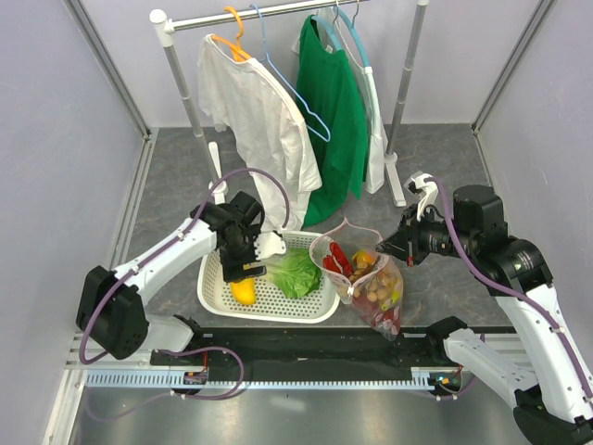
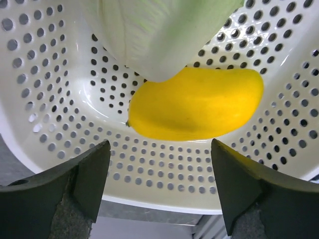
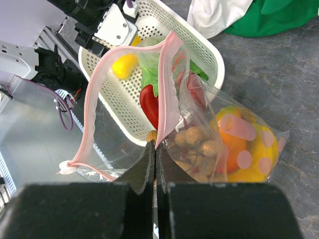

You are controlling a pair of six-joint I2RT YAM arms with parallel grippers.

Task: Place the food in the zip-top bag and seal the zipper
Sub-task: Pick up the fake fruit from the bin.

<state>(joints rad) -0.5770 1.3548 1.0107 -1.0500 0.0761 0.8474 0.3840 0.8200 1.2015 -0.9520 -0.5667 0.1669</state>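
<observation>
Left claw (image 2: 159, 148) agape, yellow fruit (image 2: 194, 104) just beyond, under lettuce (image 2: 159, 35)

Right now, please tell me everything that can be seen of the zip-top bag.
The zip-top bag is clear, floppy plastic with a pale pink zipper strip along its mouth. The mouth gapes open and is raised, because the right end effector is shut on the rim; the bottom lies on the grey table beside the white basket. Inside show a red lobster, a brown longan bunch and an orange-yellow mango. Whether it touches the basket, I cannot tell.
</observation>
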